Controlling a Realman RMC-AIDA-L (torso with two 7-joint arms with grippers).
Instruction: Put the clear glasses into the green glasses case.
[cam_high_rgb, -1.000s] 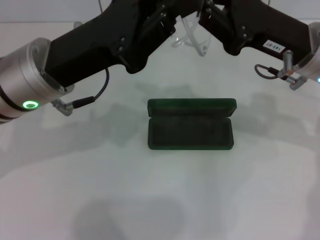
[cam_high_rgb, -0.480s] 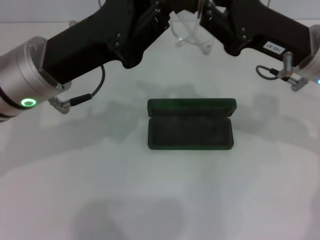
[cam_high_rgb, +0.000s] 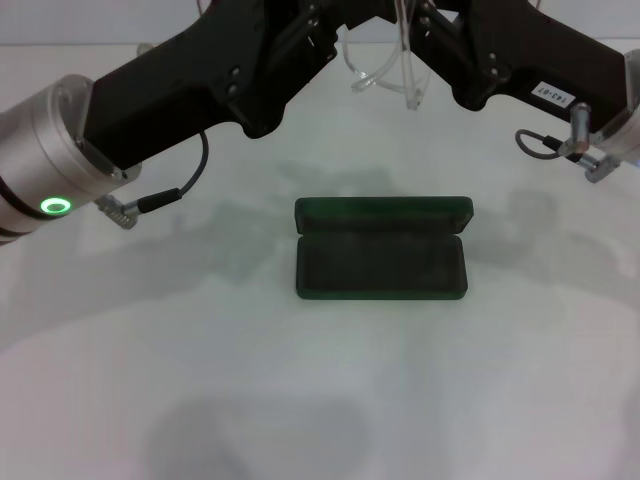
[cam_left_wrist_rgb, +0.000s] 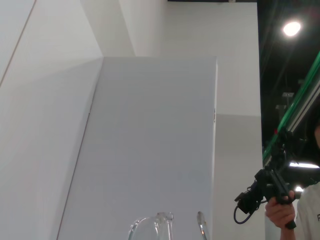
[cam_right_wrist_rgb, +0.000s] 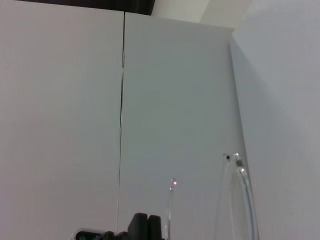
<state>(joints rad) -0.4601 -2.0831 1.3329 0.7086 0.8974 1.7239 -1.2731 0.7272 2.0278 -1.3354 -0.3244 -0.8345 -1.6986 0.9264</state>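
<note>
The green glasses case (cam_high_rgb: 381, 262) lies open on the white table (cam_high_rgb: 300, 400), its lid tipped back and its dark lined tray bare. Far behind it, the clear glasses (cam_high_rgb: 388, 72) hang in the air between my two arms. My right gripper (cam_high_rgb: 418, 30) is at the top of the head view, shut on the glasses. My left gripper (cam_high_rgb: 335, 35) is close on their other side. Parts of the clear frame show low in the left wrist view (cam_left_wrist_rgb: 152, 226) and the right wrist view (cam_right_wrist_rgb: 240, 195).
Both black forearms slant in from the sides and meet above the far edge of the table. White wall panels (cam_left_wrist_rgb: 150, 125) fill both wrist views. A person holding a black device (cam_left_wrist_rgb: 272, 192) stands far off in the left wrist view.
The glasses have turned slightly. The right arm moved slightly right; the left arm shifted a little, then stayed still.
</note>
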